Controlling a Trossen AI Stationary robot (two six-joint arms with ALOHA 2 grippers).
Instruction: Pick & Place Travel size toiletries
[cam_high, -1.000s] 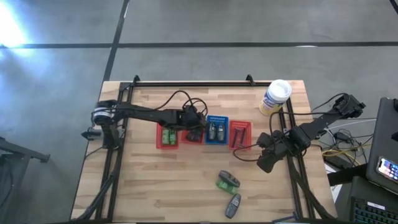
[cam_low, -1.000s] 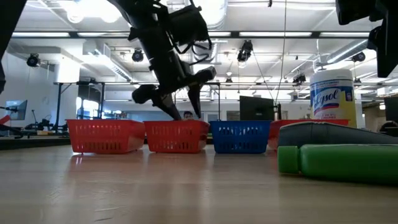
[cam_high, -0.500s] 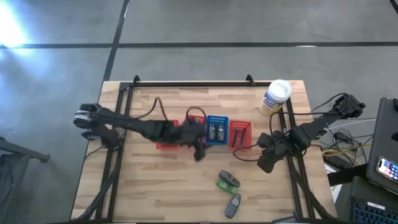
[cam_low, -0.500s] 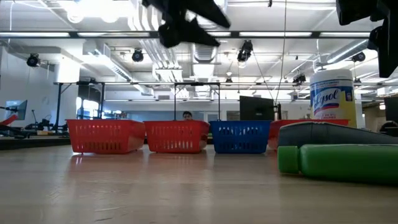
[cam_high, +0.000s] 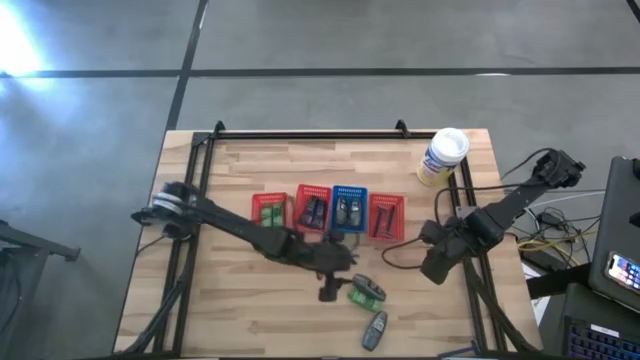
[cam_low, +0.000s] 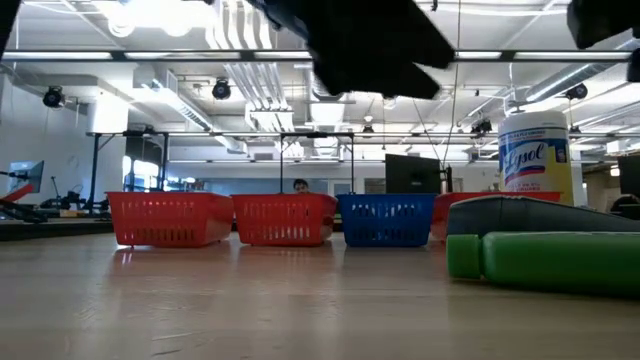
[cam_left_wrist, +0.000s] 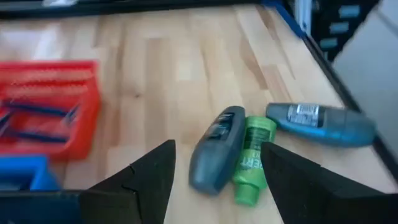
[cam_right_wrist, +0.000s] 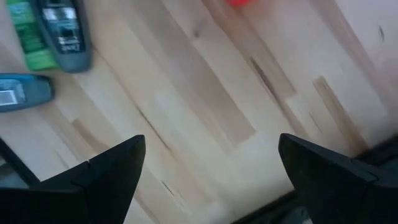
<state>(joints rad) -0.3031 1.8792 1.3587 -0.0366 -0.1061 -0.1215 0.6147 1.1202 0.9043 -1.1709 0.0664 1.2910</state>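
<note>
A grey oval bottle (cam_left_wrist: 214, 149) and a bright green tube (cam_left_wrist: 252, 158) lie side by side on the wooden table, with a second grey bottle (cam_left_wrist: 320, 121) just beyond them. In the high view these are the pair (cam_high: 367, 290) and the single bottle (cam_high: 374, 330), near the table's near edge. My left gripper (cam_high: 333, 288) hovers open just left of the pair, its fingers (cam_left_wrist: 149, 177) slanting down toward them and touching nothing. My right gripper (cam_high: 435, 265) hangs open over the right side of the table, pointing down.
Four mesh baskets stand in a row at mid-table: red (cam_high: 268, 210), red (cam_high: 313, 210), blue (cam_high: 348, 210) and red (cam_high: 387, 215), each holding small items. A white canister (cam_high: 443, 155) stands at the far right. Bare wood lies left of the loose items.
My left gripper has risen out of the second red basket and swung toward the table's near edge and to the right, to just beside the loose bottle and tube. It has rolled about its own line on the way and has stayed open.
</note>
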